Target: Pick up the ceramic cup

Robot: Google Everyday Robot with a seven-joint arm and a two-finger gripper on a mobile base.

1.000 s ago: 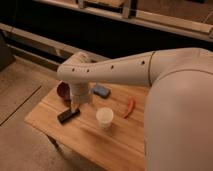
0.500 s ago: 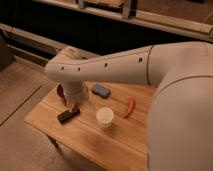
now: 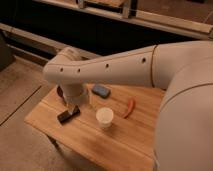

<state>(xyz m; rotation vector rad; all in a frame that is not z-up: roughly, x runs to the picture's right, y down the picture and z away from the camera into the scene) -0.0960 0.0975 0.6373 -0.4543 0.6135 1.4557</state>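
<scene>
Holding the pincer high over the desk, apart or together cannot tell; needing a shift view-right to the upright ceramic cup.

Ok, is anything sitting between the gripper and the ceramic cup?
Nothing visible does. The gripper hangs high at the left of the table, over a black block. The ceramic cup stands apart toward the middle, with bare wood between. The blue pad and red item lie farther back.
</scene>
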